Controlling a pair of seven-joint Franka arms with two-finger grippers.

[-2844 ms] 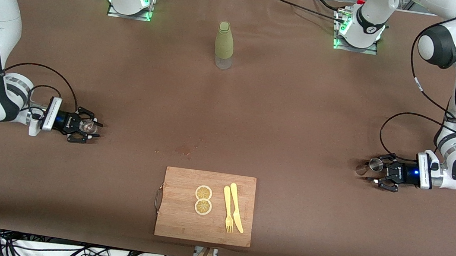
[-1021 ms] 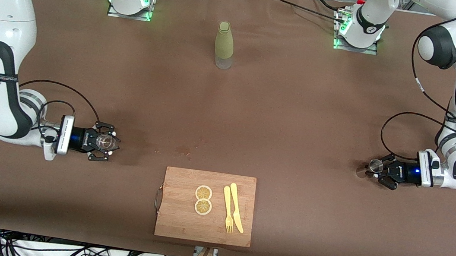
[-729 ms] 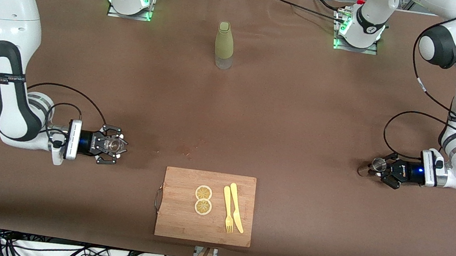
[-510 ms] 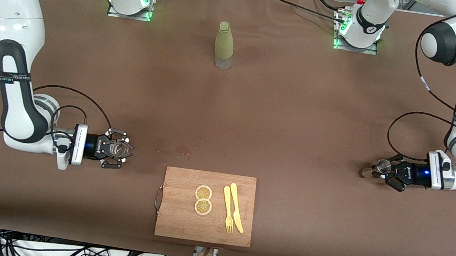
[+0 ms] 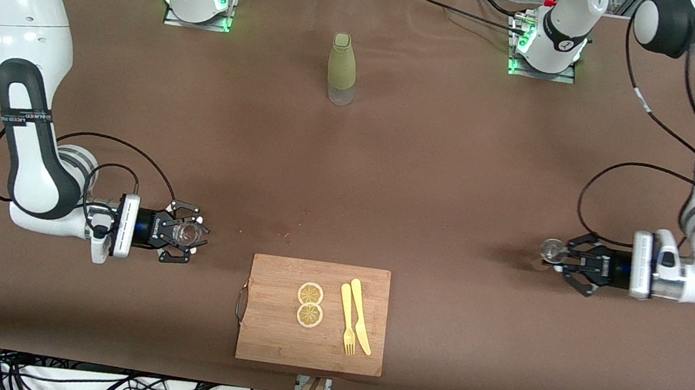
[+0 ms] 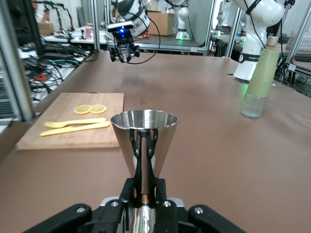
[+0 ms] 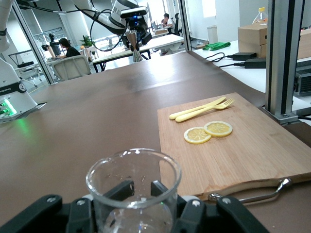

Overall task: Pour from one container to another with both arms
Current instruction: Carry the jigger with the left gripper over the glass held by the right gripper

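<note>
At the left arm's end of the counter (image 5: 428,185), your left claw (image 5: 557,260) is clamped on the steel jigger (image 5: 553,249) at its narrow waist, which keeps it upright with the rim level, likely so nothing spills in transit. At the right arm's end, your right claw (image 5: 186,236) is closed around the clear glass cup (image 5: 185,233), mouth up, ready to receive. Both are lifted over bare counter, well apart. Between them, nearer the front camera: cutting board (image 5: 277,339) with two lemon slices (image 5: 309,304), a yellow fork (image 5: 346,321) and knife (image 5: 360,317). Olive bottle (image 5: 342,68) stands untouched between the bases. Judged step: bringing the two vessels together.
</note>
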